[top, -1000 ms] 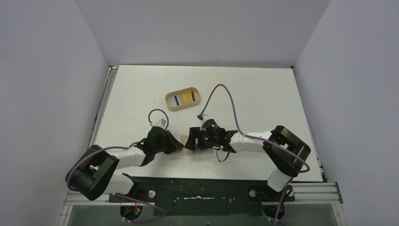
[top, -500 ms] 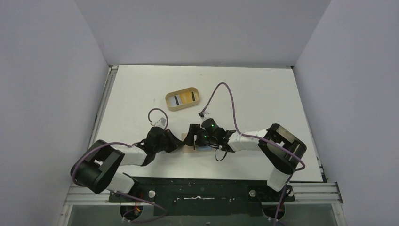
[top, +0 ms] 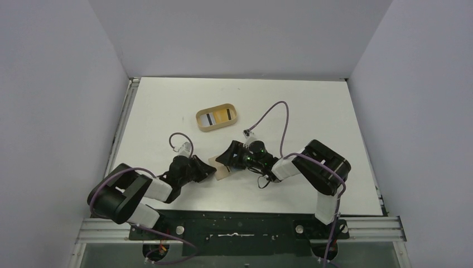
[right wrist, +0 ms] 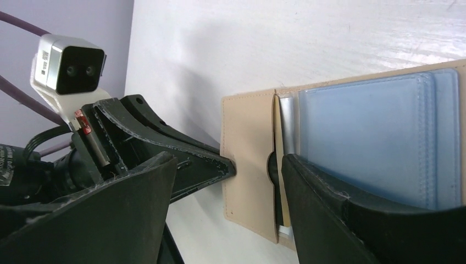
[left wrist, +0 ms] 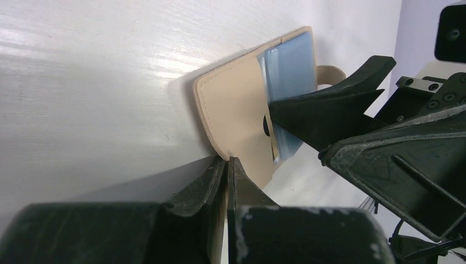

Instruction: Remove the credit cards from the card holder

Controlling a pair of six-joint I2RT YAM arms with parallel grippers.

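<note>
Top external view puts the card holder [top: 222, 169] on the table [top: 312, 106] near its front edge, between the two grippers; the left gripper [top: 211, 169] is at its left edge and the right gripper [top: 226, 158] over its other half, so both arms are already at it. Left wrist view shows the left jaws clenched on the tan edge of the holder, pinning it. Right wrist view shows the right fingers [right wrist: 340, 209] spread apart and grasping nothing; one tip rests at the round notch of the tan pocket, just where the edge of a yellow credit card [right wrist: 373, 137] shows from under it. A thin silvery edge [right wrist: 287, 124] beside the notch may be a second card; I cannot tell. The card's long edge runs along the pocket mouth, across the line from the left gripper to the right arm; the pull, I judge, must go toward the right arm, out of the pocket mouth and away from the pinching jaws. The pocket lip covers the card's near end, which could hinder a grip. The oval wooden tray [top: 198, 119], well apart toward the back, holds two cards [top: 224, 115].
</note>
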